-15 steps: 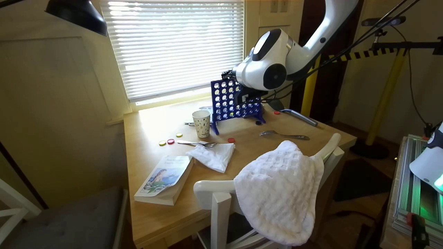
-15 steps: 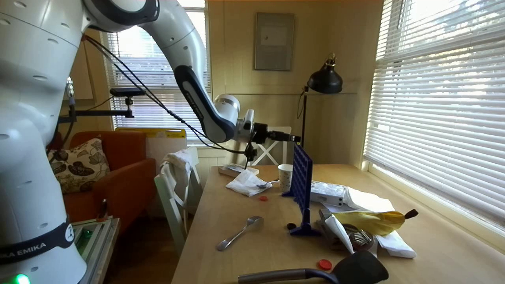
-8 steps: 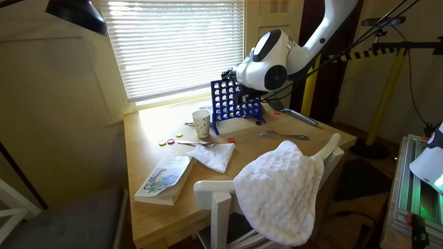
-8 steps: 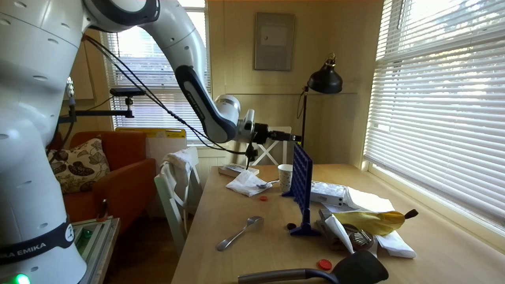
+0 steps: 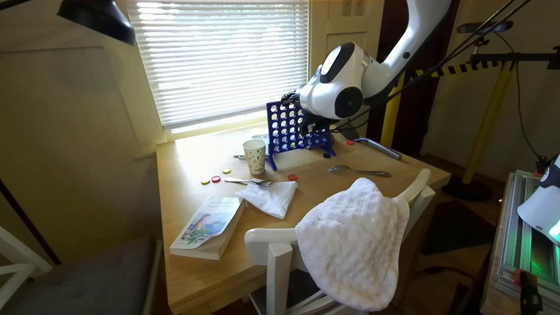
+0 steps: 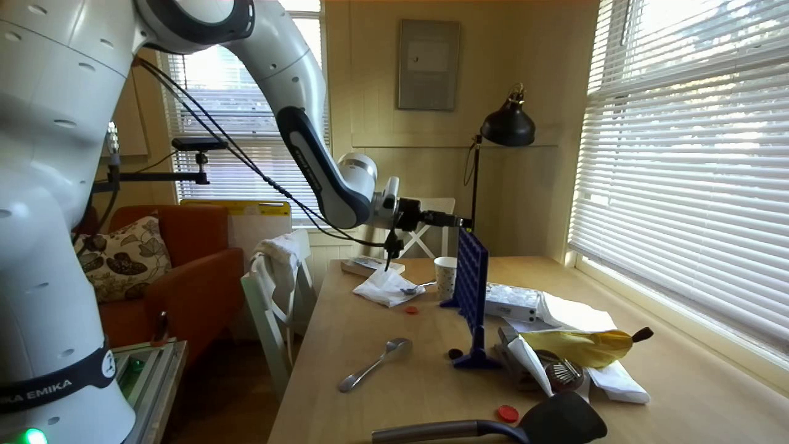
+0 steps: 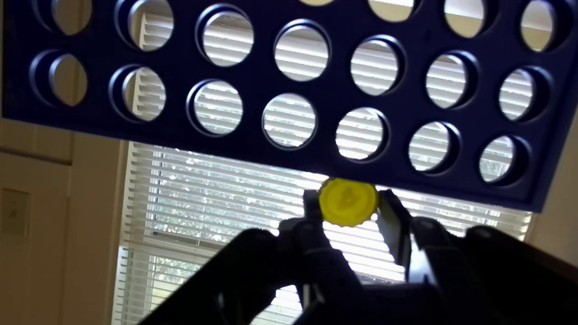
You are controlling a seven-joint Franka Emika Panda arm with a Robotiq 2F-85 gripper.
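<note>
Paperback [image 5: 205, 225] sits cover-up at the near left of the table [image 5: 315, 188], as we see it in an exterior view. Past it we've got a loose yellow disc [image 5: 205, 181], a loose red disc [image 5: 215, 179] and a second loose yellow disc [image 5: 226, 171], all lying flat. Next comes a crumpled white napkin [image 5: 273, 199] with some cutlery [image 5: 245, 180] resting partly on it, plus an upright speckled paper cup [image 5: 255, 157] just beside one foot of our blue rack [image 7: 332, 93].

Our gripper [image 6: 465, 222] is at the rack's top edge, and from the wrist view we'd call it clamped: the fingers [image 7: 312, 205] press either side of a yellow disc [image 7: 347, 201]. That disc is right by the top edge, lined up roughly with the third column from the right in that view, though we can't tell whether it touches the rack or hangs just clear. Window blinds [image 7: 212, 180] show through most of the holes we can see.

Further right we spot another red disc [image 5: 292, 177] in front of the rack, a dark disc [image 5: 326, 155] near the rack's other foot, one more red disc [image 5: 350, 142], a white towel [image 5: 354, 245] draped over a white chair [image 5: 280, 262], a silver utensil [image 5: 363, 171] lying flat, and a spatula [image 5: 379, 148] whose neck is just beside that last red disc.
</note>
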